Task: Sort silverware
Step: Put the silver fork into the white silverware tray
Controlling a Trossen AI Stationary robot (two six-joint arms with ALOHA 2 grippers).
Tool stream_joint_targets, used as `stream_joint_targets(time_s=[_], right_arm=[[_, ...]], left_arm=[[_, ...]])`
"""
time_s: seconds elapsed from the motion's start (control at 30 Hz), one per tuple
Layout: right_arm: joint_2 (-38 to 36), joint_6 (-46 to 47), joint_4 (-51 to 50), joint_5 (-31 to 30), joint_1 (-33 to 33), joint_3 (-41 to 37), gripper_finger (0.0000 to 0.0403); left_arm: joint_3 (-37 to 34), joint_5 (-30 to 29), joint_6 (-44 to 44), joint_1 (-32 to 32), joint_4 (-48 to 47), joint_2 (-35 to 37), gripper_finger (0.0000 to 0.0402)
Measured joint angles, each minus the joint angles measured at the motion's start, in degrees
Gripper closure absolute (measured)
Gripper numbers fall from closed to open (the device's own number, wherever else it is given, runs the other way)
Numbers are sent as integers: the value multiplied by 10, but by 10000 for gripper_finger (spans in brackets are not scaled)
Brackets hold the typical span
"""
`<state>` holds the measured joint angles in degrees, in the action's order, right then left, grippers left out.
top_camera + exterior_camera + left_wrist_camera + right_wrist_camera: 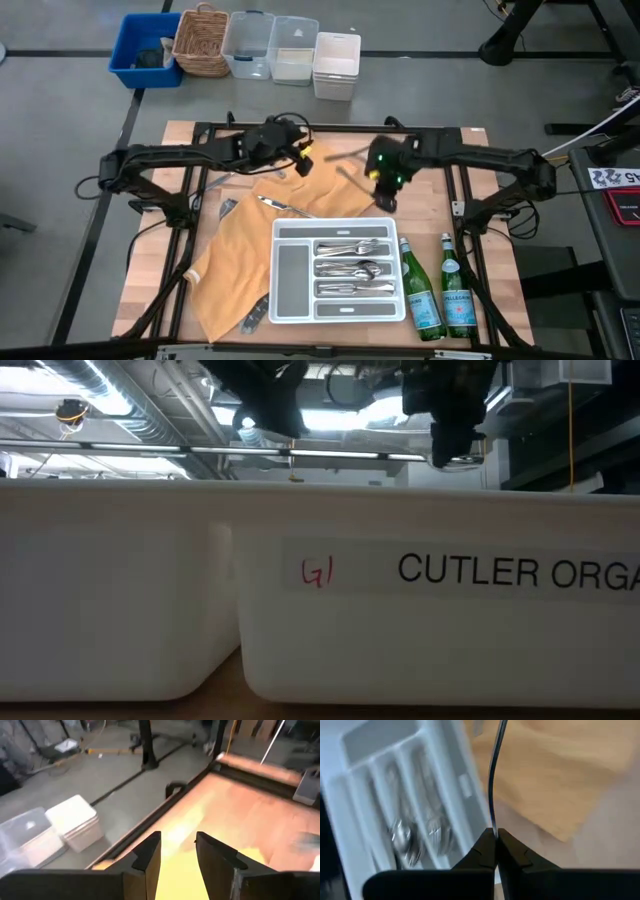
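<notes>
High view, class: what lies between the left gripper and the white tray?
One silver utensil on the orange cloth, between left gripper and white tray; the high view shows it.

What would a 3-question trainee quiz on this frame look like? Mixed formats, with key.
1. True or false: the right gripper is shut on a piece of silverware.
2. Which gripper is open with nothing between its fingers? A) left B) right
3. Fill in: two green glass ____ stand beside the white divided tray.

Key
1. True; a thin metal piece runs out from its closed tips.
2. A; the left gripper, above the orange cloth.
3. bottles, on the table at the tray's right edge in the high view.
</notes>
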<state>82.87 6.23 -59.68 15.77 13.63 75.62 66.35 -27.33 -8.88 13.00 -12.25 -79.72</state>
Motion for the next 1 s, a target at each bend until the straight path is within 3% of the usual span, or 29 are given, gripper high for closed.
stream_joint_targets(time_s=[0.23, 0.5, 1.0], right_arm=[[0, -99, 12, 7, -97, -31, 394], [17, -156, 115, 4, -175, -86, 393], [149, -166, 205, 28, -192, -96, 391]], left_arm=[[0, -2, -17, 46, -108, 24, 288], [-4, 1, -18, 72, -128, 25, 288], [-5, 4, -11, 71, -150, 25, 288]])
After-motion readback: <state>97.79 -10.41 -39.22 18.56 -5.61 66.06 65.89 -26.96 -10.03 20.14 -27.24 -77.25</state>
